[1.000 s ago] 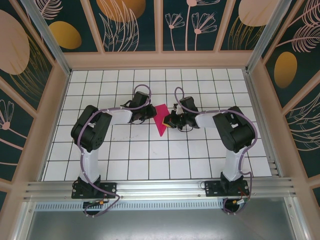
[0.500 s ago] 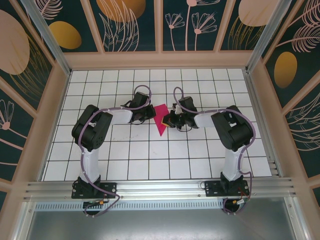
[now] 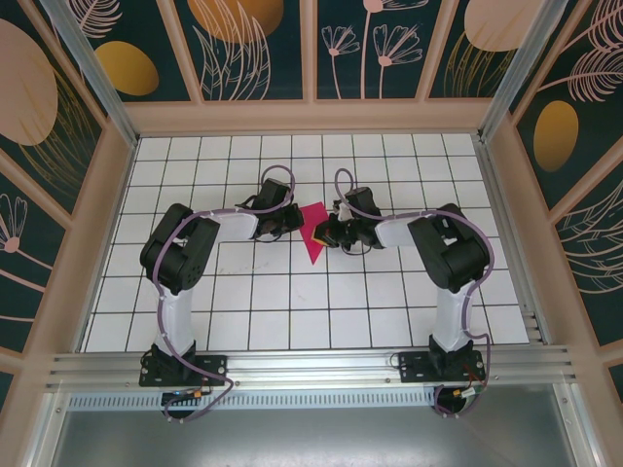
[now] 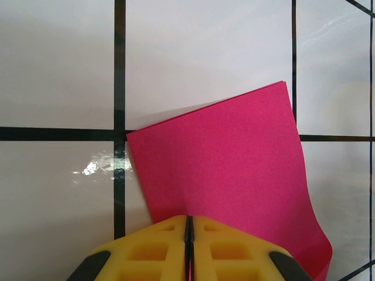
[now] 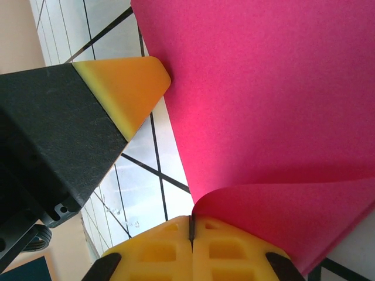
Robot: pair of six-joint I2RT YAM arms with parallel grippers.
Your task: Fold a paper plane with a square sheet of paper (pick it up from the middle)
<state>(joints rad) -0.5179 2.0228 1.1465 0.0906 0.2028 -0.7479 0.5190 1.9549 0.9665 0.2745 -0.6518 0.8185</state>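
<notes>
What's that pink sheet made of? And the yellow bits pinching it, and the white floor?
Pink sheet: likely thin matte paper; it curls softly, with fine grain. Yellow pads on the jaws: moulded plastic or rubber, hard to tell; recessed pockets show. White floor: glossy surface, given the glare spot.

The left arm (image 3: 175,255) and right arm (image 3: 453,255) share one build: white tube links, bulky black joint housings and a black base plate (image 3: 185,368) at the table's near edge. A pale purple cable (image 3: 275,167) runs along each. The left gripper (image 4: 188,225) and right gripper (image 5: 191,225) have yellow fingers (image 4: 152,246) moulded with square recesses and dark grey corner pads.
</notes>
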